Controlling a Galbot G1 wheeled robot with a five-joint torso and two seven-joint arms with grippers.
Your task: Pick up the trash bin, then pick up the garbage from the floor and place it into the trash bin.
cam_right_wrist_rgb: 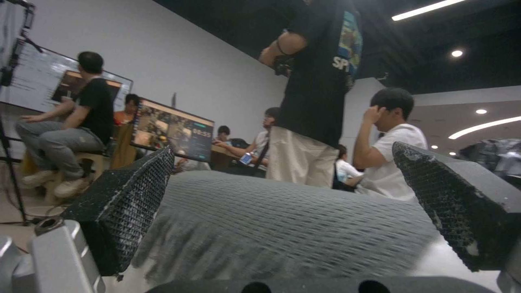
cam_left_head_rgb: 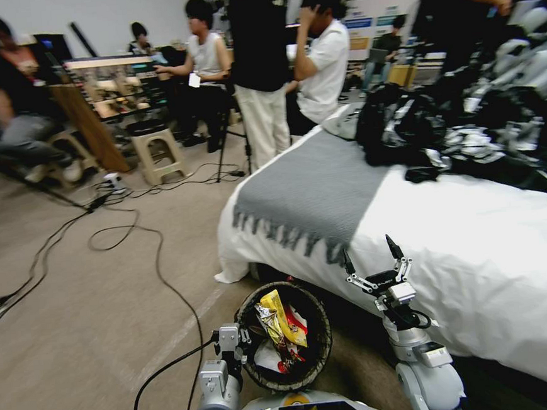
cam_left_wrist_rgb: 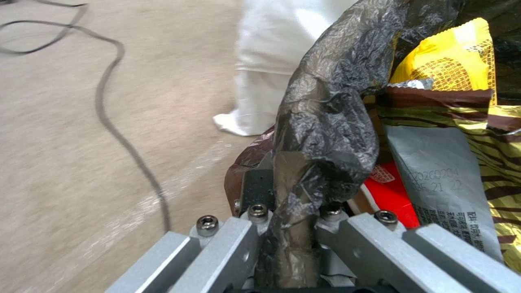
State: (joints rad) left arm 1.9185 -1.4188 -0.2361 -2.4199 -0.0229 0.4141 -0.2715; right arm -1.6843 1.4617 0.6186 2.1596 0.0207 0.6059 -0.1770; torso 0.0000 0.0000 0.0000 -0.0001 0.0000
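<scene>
Two grippers in play, and the left gripper (cam_left_wrist_rgb: 287, 240) has the job: its grey metal fingers (cam_left_wrist_rgb: 228, 252) are pinched tight on the rim of the small round trash bin (cam_left_head_rgb: 284, 337), clamping the crinkly black plastic bag (cam_left_wrist_rgb: 325, 134) folded over the edge. That rim grip looks chosen to carry the bin low in front of the robot's base, close beside the bed (cam_left_head_rgb: 480, 264), mouth facing up so nothing spills.

Inside the bin, garbage is already piled: a glossy yellow wrapper (cam_left_head_rgb: 287, 321) with brown stripes stands on end, a silvery foil pack (cam_left_wrist_rgb: 445, 179) printed with a date code lies against it, and a smooth red pack (cam_left_wrist_rgb: 388, 191) is wedged beneath. All thin, crackly film, light and springy, so it sits loose rather than packed down.

Over to the right gripper (cam_left_head_rgb: 379, 260), raised above the bed's edge, its black, mesh-textured pads (cam_right_wrist_rgb: 130, 199) spread wide with nothing between them, pointing out across the woven grey throw with its fringed hem (cam_left_head_rgb: 310, 196). It looks idle, held clear of the bin. White bedding drapes to the beige carpet (cam_left_head_rgb: 74, 322), where a black cable (cam_left_head_rgb: 158, 264) snakes past.
</scene>
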